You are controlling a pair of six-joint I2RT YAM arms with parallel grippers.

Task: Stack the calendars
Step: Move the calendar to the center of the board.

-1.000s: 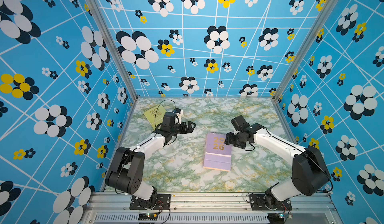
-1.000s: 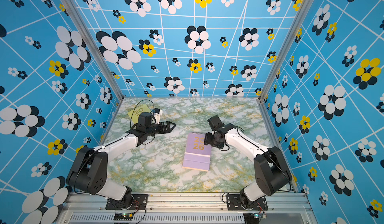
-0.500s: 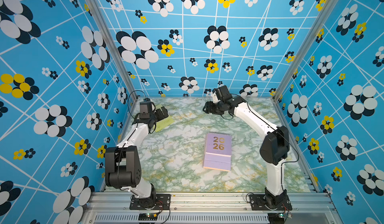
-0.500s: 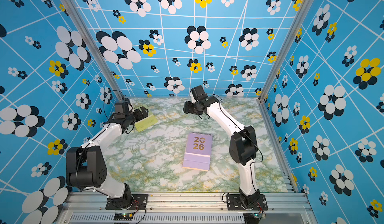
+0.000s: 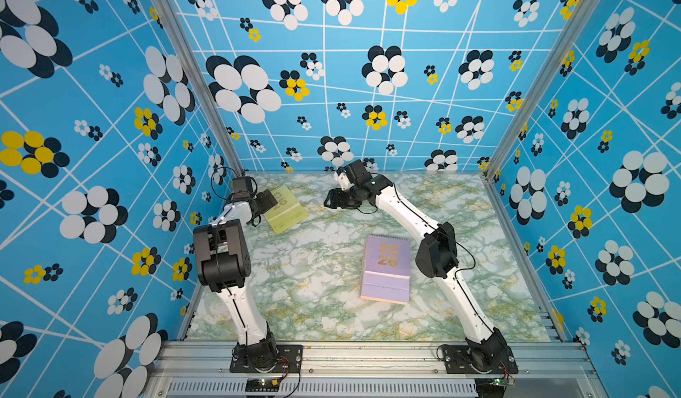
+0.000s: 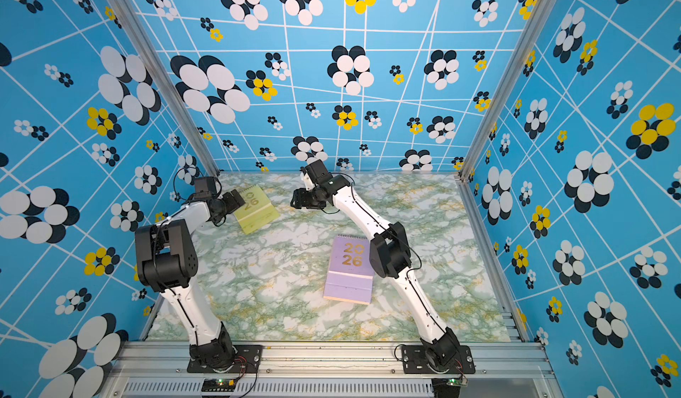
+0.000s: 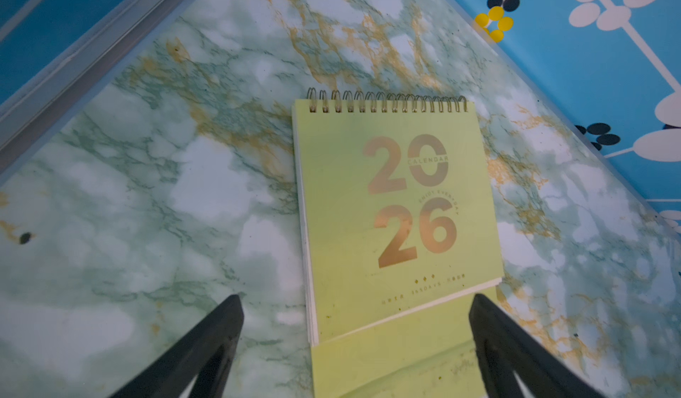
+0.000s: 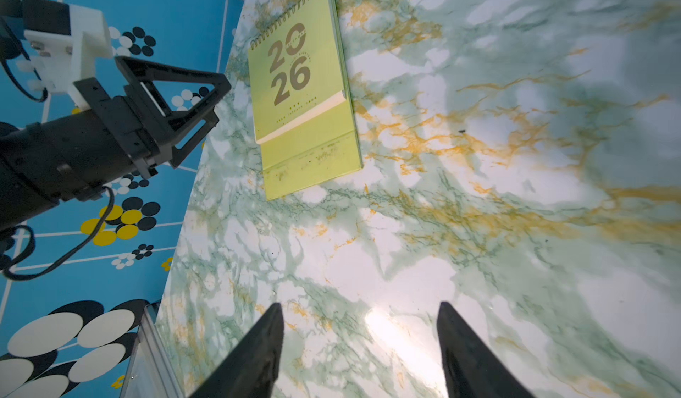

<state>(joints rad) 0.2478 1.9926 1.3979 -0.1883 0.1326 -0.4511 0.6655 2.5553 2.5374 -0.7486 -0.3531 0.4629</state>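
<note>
landmark for all places below: the lilac-topped stack [image 5: 386, 267], lying flat on the marble table [image 5: 313, 296], with a peach edge showing under its near side in both top views. number of calendars inside not readable; judged thick enough for several.

well apart from the stack, out toward the back-left corner: the yellow-green calendar [image 5: 287, 210]. flat, cover up, gold "2026" showing, spiral edge on the end farther from the stack. the only calendar seen outside the pile, so judged the last to go on.

left gripper [image 7: 355, 299]: spread wide, nothing between the fingers, hovering at the calendar's side away from the stack, tips flanking the fold-out base in the left wrist view. looks clear of the cover from the right wrist view; contact not certain. opened that far most likely for straddling the calendar or taking it by an edge, with no other hold on so flat and thin a thing.

right gripper [image 8: 359, 304]: jaws apart as well, empty, over bare marble beyond the stack, nearer the calendar than the stack, and pointed at the calendar. probably stationed there for blocking or tipping up the stack-side edge and easing a finger underneath; a guess only.

next, by judgement: raising one edge off the slick marble, clamping it, carrying it over to the stack, squaring it to the lilac cover. risks: sliding toward the corner instead of rising, loose pages fanning, landing askew.
</note>
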